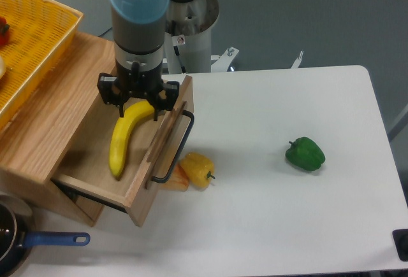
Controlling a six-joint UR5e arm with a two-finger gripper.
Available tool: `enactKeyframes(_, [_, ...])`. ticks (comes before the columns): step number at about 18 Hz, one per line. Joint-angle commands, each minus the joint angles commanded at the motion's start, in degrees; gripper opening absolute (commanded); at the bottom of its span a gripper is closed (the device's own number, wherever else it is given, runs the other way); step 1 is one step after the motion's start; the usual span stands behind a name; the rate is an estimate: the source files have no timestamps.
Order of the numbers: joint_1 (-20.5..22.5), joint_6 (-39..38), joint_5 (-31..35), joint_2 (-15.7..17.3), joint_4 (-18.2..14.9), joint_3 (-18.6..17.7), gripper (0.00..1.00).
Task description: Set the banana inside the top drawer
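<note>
The banana (120, 141) is bright yellow and curved, and it lies lengthwise on the floor of the top drawer (85, 163). That drawer is pulled out of the wooden cabinet, with its black bar handle (179, 147) facing the white table. My gripper (138, 99) hangs just above the banana's far end, near the drawer's back. Its black fingers are spread wide and open, one on each side of that end, and they do not grip the banana.
A yellow mesh basket (35, 35) sits on the cabinet top (54, 108) at the left. A yellow bell pepper (198, 169) lies on the table against the drawer front, and a green bell pepper (305, 153) lies farther right. A pan with a blue handle (54, 239) is at the bottom left.
</note>
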Motion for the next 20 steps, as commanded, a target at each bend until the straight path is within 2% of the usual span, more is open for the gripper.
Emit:
enactKeyframes(4, [1.49,1.49,0.70,0.96,0.44,-0.09,1.00])
enactKeyframes(12, [5.36,13.35,1.41,2.72,0.44,-0.53,1.00])
enactKeyframes(16, [7.91,23.53,1.58,3.25,0.53,-2.19,1.00])
enactKeyframes(20, [9.14,29.52,4.83,3.16,0.53,-2.55,1.00])
